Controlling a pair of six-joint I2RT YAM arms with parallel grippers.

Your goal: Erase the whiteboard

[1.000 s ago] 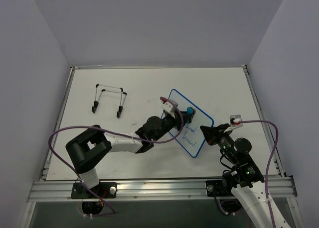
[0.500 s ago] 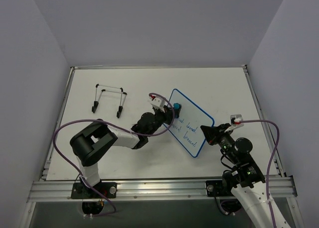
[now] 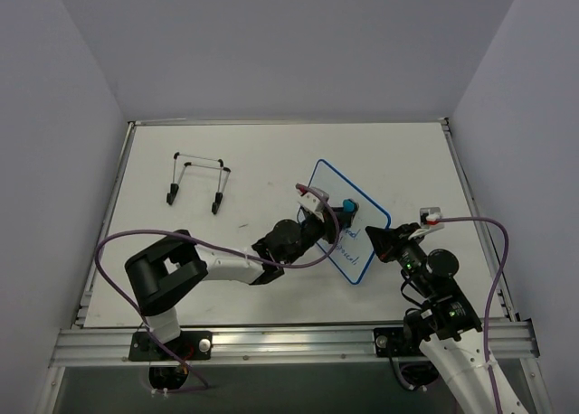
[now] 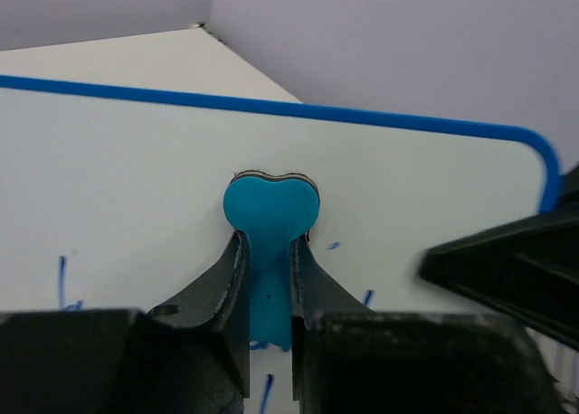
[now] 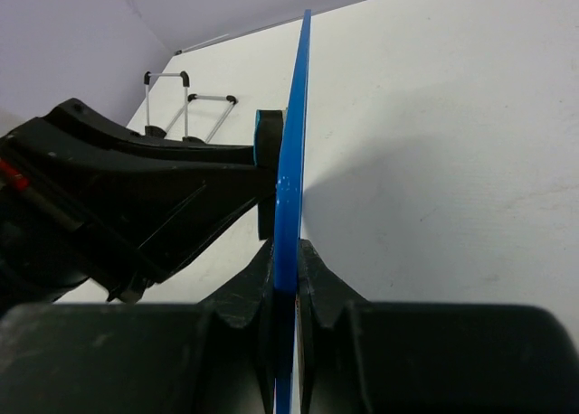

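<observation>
right fingers [image 3: 380, 242]: clamped on the edge of the whiteboard [image 3: 360, 251]. the right wrist view looks straight along the blue rim, with one finger on each face. the board is held up on edge, tilted, between the two sets of fingers. we cannot tell whether its low corner touches the surface [image 3: 271, 152].

left fingers [image 4: 312, 287]: closed on the shank of the blue eraser [image 4: 270, 206]. its rounded head is pressed to the board's written face, just beyond the fingertips and short of the far rim.

progress, as we judge it: part done. the board face beyond and to the left of the left fingers reads clean white. blue strokes [image 4: 61, 280] lie nearer in, beside and below the left fingertips. the top view shows lines of writing on the board's near half, between the left and right fingers. that patch is what is left.

around: black wire stand [image 3: 197, 181] well apart, far to the left of the left fingers, out of the wiping path. the likeliest obstruction is the right fingers themselves, dark at the right edge of the left wrist view, close to the eraser. strokes near that clamped edge look awkward to reach. purple cables [image 3: 118, 242] loop by both arms, the left one passing over the board in the top view.
</observation>
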